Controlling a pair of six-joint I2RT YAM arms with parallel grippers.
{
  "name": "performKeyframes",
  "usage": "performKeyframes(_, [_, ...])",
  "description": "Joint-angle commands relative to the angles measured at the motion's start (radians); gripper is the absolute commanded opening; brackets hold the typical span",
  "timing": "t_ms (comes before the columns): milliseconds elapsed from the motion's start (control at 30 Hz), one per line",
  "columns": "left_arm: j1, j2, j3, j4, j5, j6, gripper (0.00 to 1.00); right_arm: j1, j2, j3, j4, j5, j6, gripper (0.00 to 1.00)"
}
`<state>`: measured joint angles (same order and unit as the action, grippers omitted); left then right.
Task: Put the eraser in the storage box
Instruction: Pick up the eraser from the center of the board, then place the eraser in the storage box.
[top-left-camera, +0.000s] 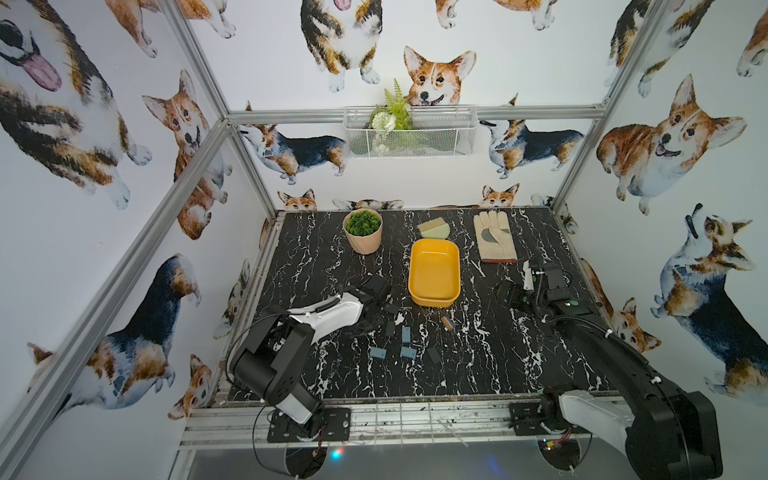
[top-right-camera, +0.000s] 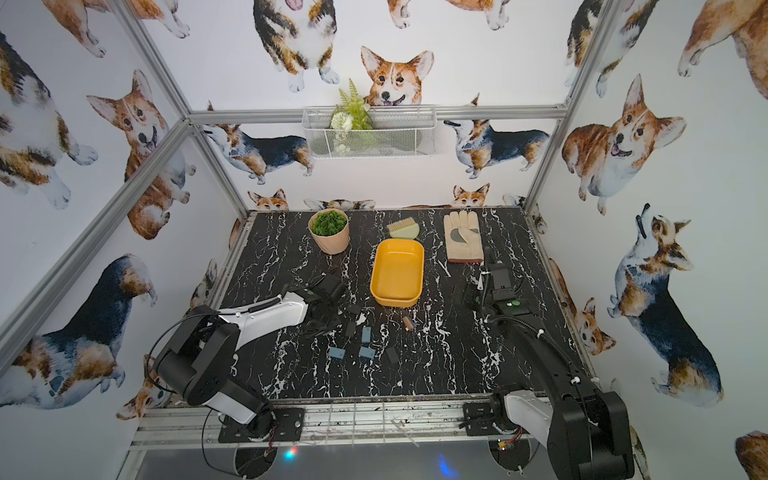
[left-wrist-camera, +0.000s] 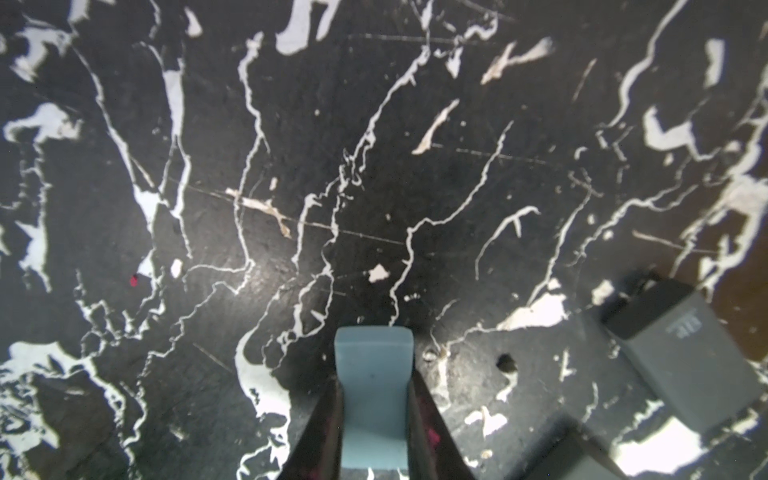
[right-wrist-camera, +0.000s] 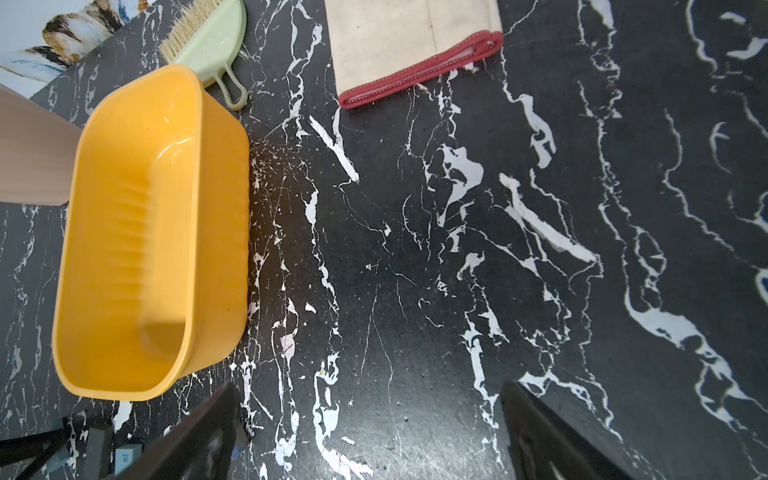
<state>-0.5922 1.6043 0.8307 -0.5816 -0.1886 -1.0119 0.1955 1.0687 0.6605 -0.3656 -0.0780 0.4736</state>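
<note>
Clamping the blue eraser (left-wrist-camera: 373, 399) by its long sides, the left claw (left-wrist-camera: 374, 376) aims it straight ahead; right claw (right-wrist-camera: 368, 390) gapes.

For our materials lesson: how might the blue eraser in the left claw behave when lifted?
The blue eraser looks a small block: probably light. Flat faces: unlikely to roll. Matte, pinched in the left claw: probably grippy.

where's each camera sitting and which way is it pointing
Top views: high over the front of the table, looking down toward the back wall; left arm and right arm both show.
Left wrist: on the left arm, looking down at the table; left gripper shut on the blue eraser.
Right wrist: looking down at the table; open right gripper, storage box, glove.
Shared: top views and right wrist both show the storage box and glove.
</note>
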Motion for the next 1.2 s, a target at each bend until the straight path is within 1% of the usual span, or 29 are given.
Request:
performKeyframes(0, [0.005,0.012,-0.022,-0.039,0.028,0.011,0.08,0.002,-0.003,0.005,-0.004,0.02,0.008,1.0])
performKeyframes(167, [0.005,-0.066,0.011,-0.112,-0.024,0.038,0.09,0.001,-0.004,0.004,-0.007,0.033,0.007,0.99])
performKeyframes(333, [0.005,-0.144,0.141,-0.224,-0.07,0.112,0.12,0.001,-0.004,0.007,-0.01,0.044,0.014,1.0])
performKeyframes(500, [0.005,-0.172,0.247,-0.257,-0.042,0.193,0.14,0.001,-0.018,0.011,-0.011,0.065,0.017,1.0])
performKeyframes(600, [0.0,-0.146,0.329,-0.287,-0.022,0.244,0.16,0.001,-0.02,0.019,-0.022,0.078,0.015,1.0])
performKeyframes(800, [-0.045,-0.064,0.466,-0.321,-0.051,0.319,0.19,-0.003,-0.02,0.023,-0.026,0.106,0.023,0.99])
performKeyframes(1033, [-0.103,0.049,0.617,-0.322,-0.049,0.372,0.19,-0.055,-0.026,0.019,-0.05,0.101,0.031,1.0])
performKeyframes(1167, [-0.131,0.171,0.725,-0.308,-0.043,0.411,0.19,-0.078,-0.047,0.01,-0.055,0.108,0.021,0.99])
